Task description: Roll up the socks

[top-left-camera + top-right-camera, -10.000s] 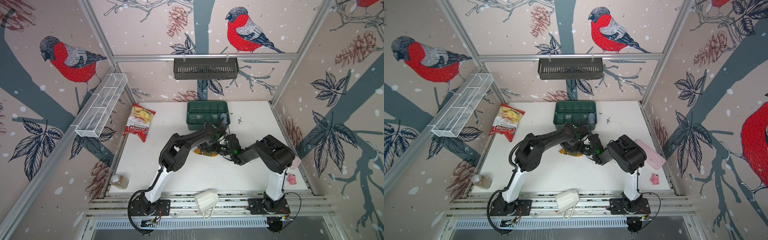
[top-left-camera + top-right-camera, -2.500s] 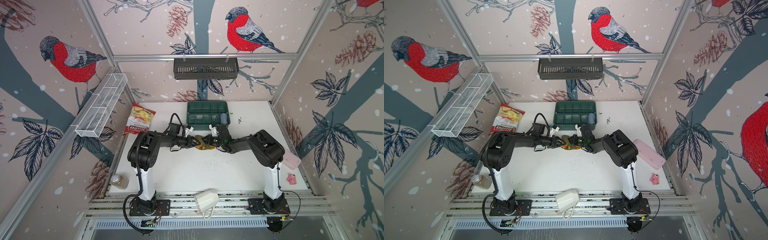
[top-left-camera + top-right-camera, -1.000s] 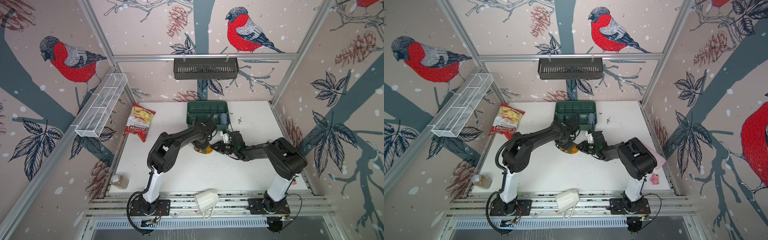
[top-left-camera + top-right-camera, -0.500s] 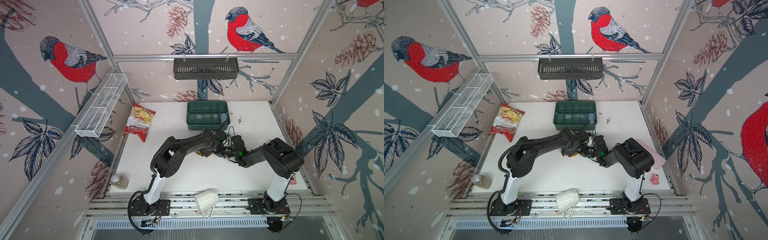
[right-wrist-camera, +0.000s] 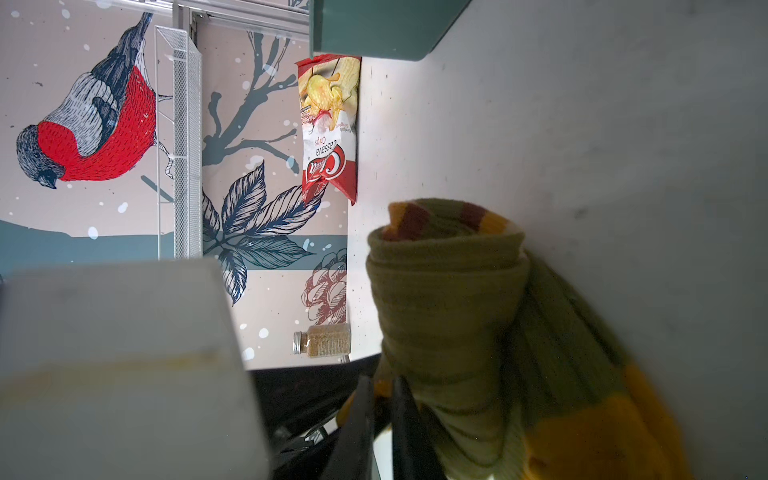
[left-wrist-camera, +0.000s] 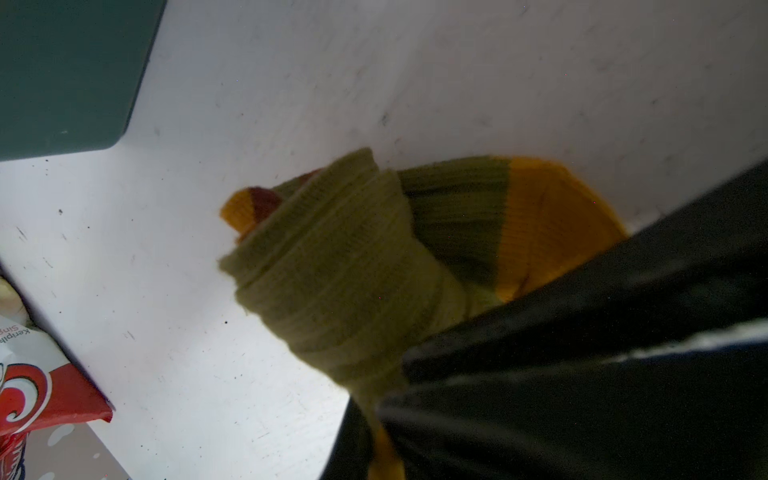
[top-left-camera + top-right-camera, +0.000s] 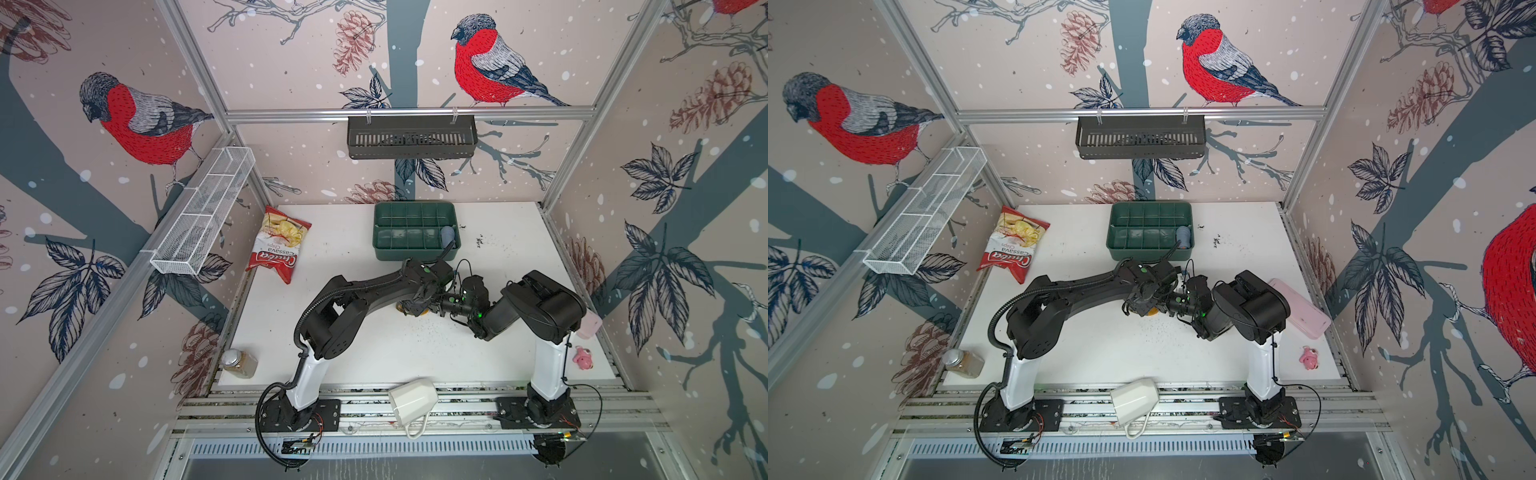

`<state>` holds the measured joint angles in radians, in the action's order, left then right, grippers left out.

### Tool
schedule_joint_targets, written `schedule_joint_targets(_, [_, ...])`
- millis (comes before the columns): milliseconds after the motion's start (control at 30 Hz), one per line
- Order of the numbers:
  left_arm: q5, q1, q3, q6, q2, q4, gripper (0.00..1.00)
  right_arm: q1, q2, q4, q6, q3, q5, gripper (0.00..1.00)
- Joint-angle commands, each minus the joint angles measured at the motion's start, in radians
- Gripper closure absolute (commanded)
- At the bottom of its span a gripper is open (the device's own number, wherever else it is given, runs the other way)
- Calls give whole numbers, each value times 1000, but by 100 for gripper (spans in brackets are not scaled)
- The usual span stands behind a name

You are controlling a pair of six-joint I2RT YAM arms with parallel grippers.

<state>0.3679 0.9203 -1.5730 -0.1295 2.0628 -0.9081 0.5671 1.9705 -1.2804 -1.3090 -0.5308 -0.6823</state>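
Remote station, socks task: the olive-green socks point(image 6: 340, 270) sit bunched into a partial roll on the white tabletop point(image 7: 395, 353). They are a short way in front of the green tray point(image 7: 415, 253), on its side nearer the arm bases. In both top views the two arms meet over the bundle and hide nearly all of it.

The left gripper point(image 5: 382, 388) is clamped on the socks. In the right wrist view I see its two thin black jaws close together with orange fabric pinched between them. The left wrist view shows olive layers wound over one another, striped cuff ends poking from the roll's far end, and an orange patch against the tabletop.

The right gripper point(image 7: 436, 306) hovers at the bundle from the opposite side. One pale finger point(image 5: 116, 353) fills a corner of its own camera, blurred, and I cannot tell whether that gripper grips the fabric or stands off it.

A blue-grey sock roll point(image 7: 447, 235) stands in the right-end compartment of the tray's front row. A chips bag point(image 7: 278, 245) lies left of the tray. A spice jar point(image 7: 239, 363) rests well in front of the tray and to its left, at the tabletop's edge.
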Motion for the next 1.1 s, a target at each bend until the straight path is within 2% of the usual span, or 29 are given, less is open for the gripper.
schedule_joint_targets(0, [-37, 2, -2, 5, -3, 16, 100, 7, -2, 49, 37, -13, 17, 88])
schedule_joint_targets(200, [-70, 2, -4, 18, -7, 28, 100, 17, -38, 378, 214, -67, 96, 91])
schedule_joint_targets(300, [-81, 1, -5, 25, -10, 28, 100, 22, -35, 466, 264, -95, 125, 91])
schedule_joint_targets(567, [-111, 0, 10, 45, -35, 49, 99, 24, -15, 520, 300, -109, 150, 92])
schedule_joint_targets(700, [-171, -7, 41, 53, -69, 90, 80, 26, -10, 548, 315, -123, 156, 92])
schedule_joint_targets(767, [-201, -16, 55, 56, -87, 106, 77, 27, -13, 558, 321, -126, 163, 92])
schedule_joint_targets(900, [-214, -33, 76, 62, -101, 115, 78, 25, -28, 563, 325, -113, 172, 92])
schedule_joint_targets(1067, [-157, -37, 69, 63, -74, 86, 84, 18, -58, 558, 325, -93, 165, 91])
